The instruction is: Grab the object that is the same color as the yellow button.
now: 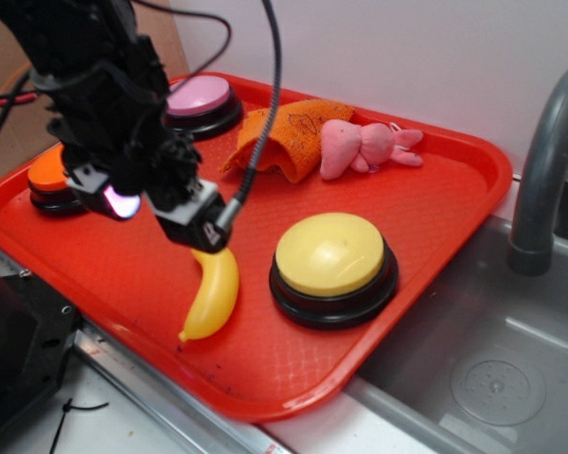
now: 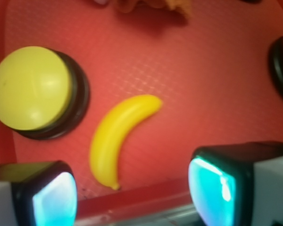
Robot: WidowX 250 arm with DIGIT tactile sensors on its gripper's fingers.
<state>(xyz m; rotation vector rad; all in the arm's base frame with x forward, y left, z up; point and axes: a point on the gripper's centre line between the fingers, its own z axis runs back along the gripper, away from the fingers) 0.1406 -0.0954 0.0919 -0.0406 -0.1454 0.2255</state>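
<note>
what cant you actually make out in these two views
- Exterior view: the gripper fingertips are hidden by its own body, so its gap to the banana is unclear.
- Exterior view: the orange button is partly covered by the arm.
- Wrist view: the orange cloth is cut off by the top edge and blurred.
- Wrist view: the yellow button is clipped at the left edge.

My black gripper (image 2: pixel 132 193) shows glowing cyan pads (image 2: pixel 54 200) over a red tray (image 1: pixel 435 236) with a fine diamond texture. The banana (image 2: pixel 115 141) is bright yellow; the button (image 2: pixel 30 87) is paler yellow on a black base. Beyond them: an orange-topped button (image 1: pixel 47 175), a pink-topped button (image 1: pixel 201 95), an orange cloth (image 1: pixel 284 137) and a pink plush toy (image 1: pixel 364 147).
</note>
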